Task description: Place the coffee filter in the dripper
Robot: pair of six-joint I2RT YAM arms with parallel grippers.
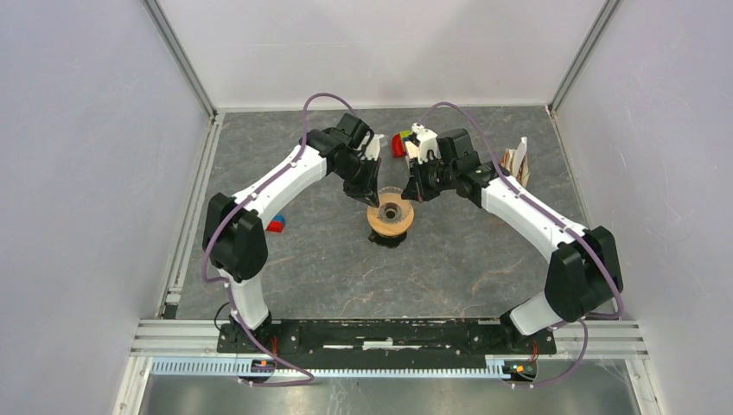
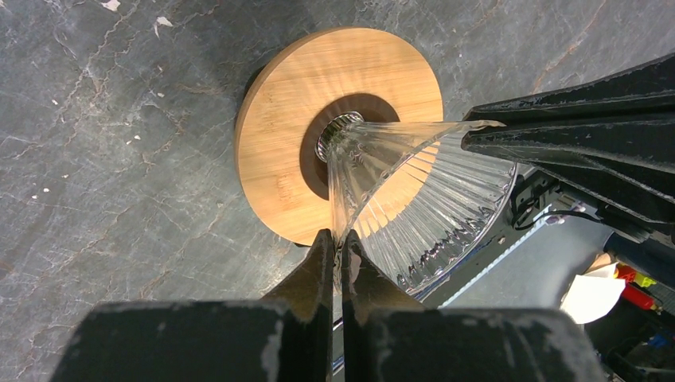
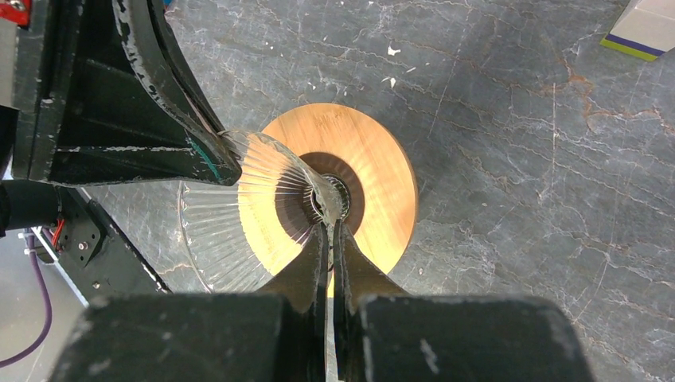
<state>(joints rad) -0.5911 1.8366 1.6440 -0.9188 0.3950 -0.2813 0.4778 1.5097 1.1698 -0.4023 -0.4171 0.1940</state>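
The dripper [image 1: 390, 214] stands mid-table, a clear ribbed glass funnel [image 2: 414, 199] over a tan wooden ring [image 2: 294, 103]. My left gripper [image 1: 370, 199] is shut on the funnel's rim on its left-back side [image 2: 338, 239]. My right gripper [image 1: 413, 194] is shut on the rim on the opposite side [image 3: 329, 231]. Each gripper shows in the other's wrist view, the right one [image 2: 485, 127] and the left one [image 3: 219, 163]. No filter is inside the funnel. Thin white and tan paper [image 1: 517, 162] stands at the back right; it looks like the coffee filter.
Red and green toy blocks [image 1: 399, 143] lie behind the dripper. A red and blue block [image 1: 275, 226] lies left of it. A white flat thing with a green and purple edge [image 3: 643, 28] lies on the grey table. White walls close in the left, back and right.
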